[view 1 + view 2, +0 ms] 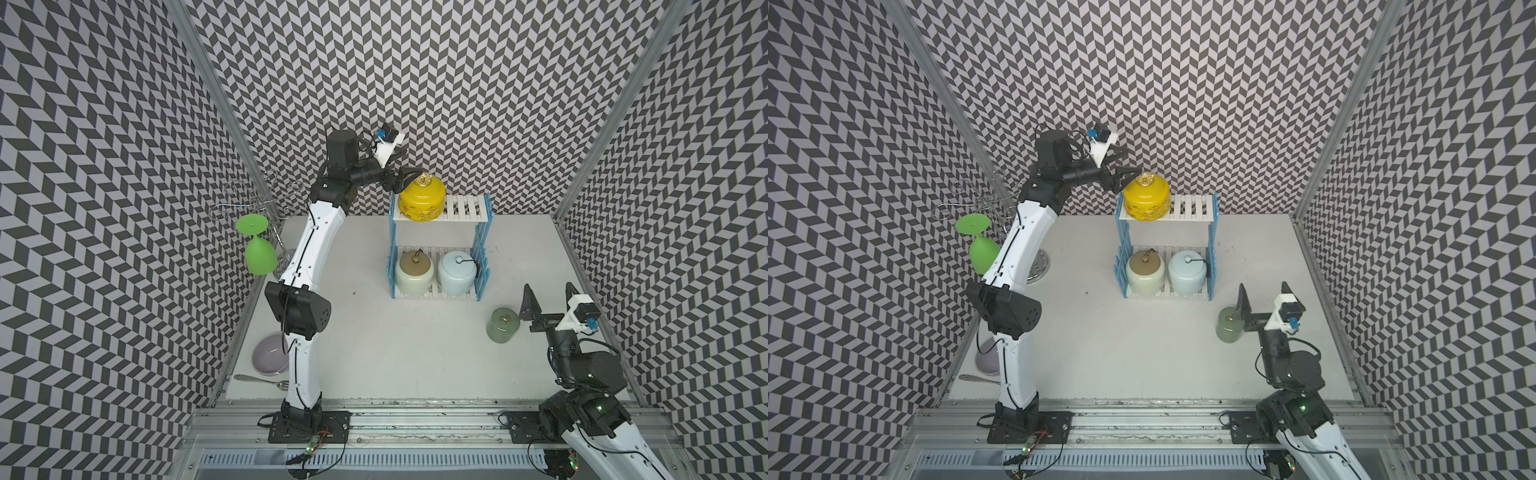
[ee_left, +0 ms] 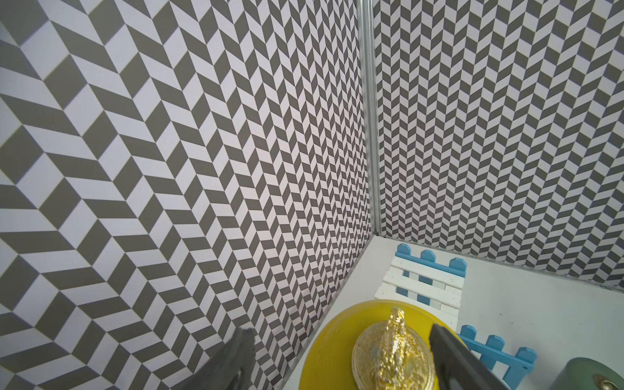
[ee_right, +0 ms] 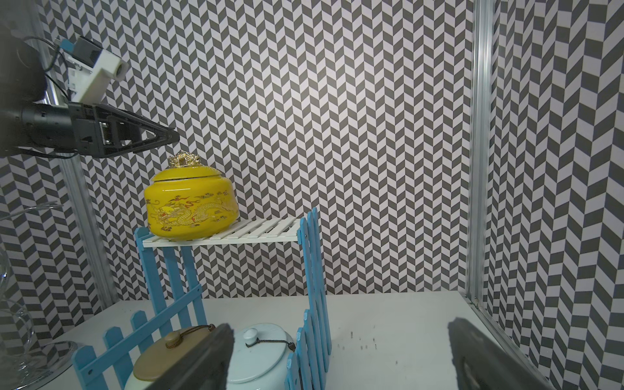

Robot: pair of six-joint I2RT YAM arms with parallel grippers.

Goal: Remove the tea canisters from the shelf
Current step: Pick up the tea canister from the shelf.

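Observation:
A yellow tea canister (image 1: 422,199) (image 3: 190,206) with a gold knob (image 2: 391,351) stands on the shelf's (image 1: 465,208) top board. My left gripper (image 1: 411,163) (image 2: 341,331) hovers open just above its lid. One finger is beside the knob and the other is off the jar's edge toward the wall. On the lower board sit a cream canister with a tan lid (image 1: 414,270) and a pale blue one (image 1: 456,270) (image 3: 260,358). A sage-green canister (image 1: 503,325) (image 1: 1228,326) stands on the table. Just right of it my right gripper (image 1: 548,286) (image 3: 339,326) is open and empty.
A green goblet (image 1: 259,257) hangs upside down from a chrome wire stand (image 1: 257,199) at the left wall. A lilac bowl (image 1: 270,353) and a fork (image 1: 259,379) lie at front left. The shelf stands close to the back wall.

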